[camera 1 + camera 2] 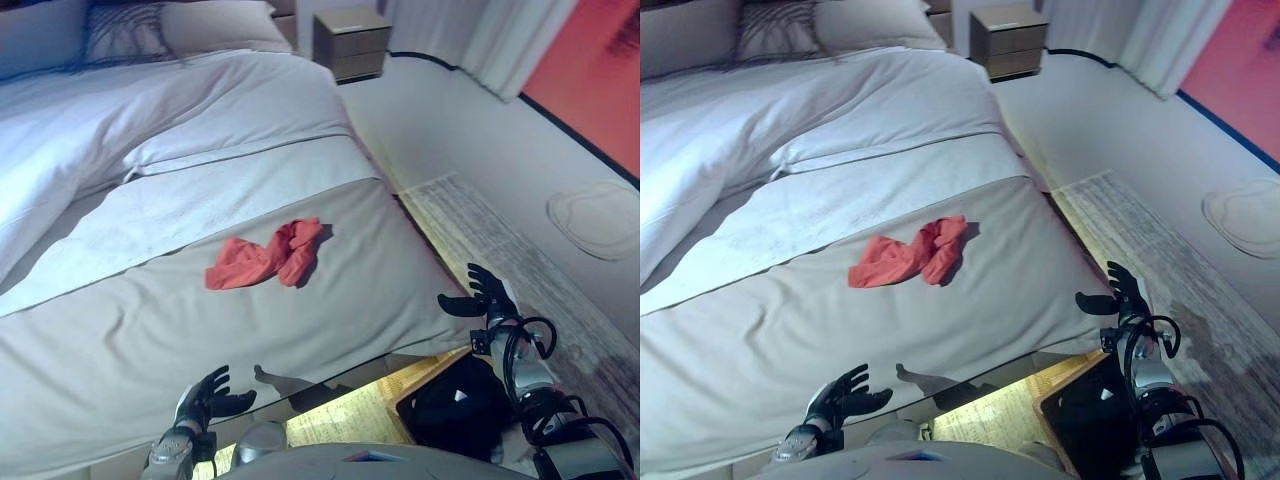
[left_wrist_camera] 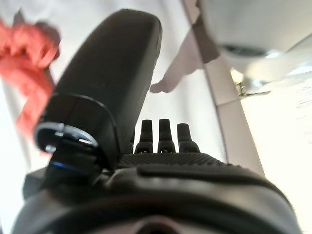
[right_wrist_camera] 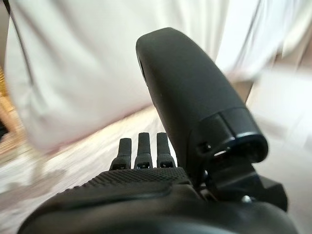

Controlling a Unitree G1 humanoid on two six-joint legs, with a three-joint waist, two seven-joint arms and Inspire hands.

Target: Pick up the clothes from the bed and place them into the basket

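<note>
A crumpled red garment (image 1: 267, 257) lies on the grey bedspread of the bed (image 1: 150, 330), near its foot and right of centre. It also shows in the left wrist view as the red cloth (image 2: 27, 73) beyond the thumb. My left hand (image 1: 207, 397) hovers open at the bed's near edge, well short of the garment and holding nothing. My right hand (image 1: 482, 295) is open beside the bed's right corner, also empty. A dark basket (image 1: 455, 405) stands on the floor below my right arm.
A wooden nightstand (image 1: 352, 42) stands at the far right of the bed head, with pillows (image 1: 130, 30) to its left. A grey rug (image 1: 500, 250) runs along the bed's right side. White curtains (image 1: 480, 40) hang beyond it.
</note>
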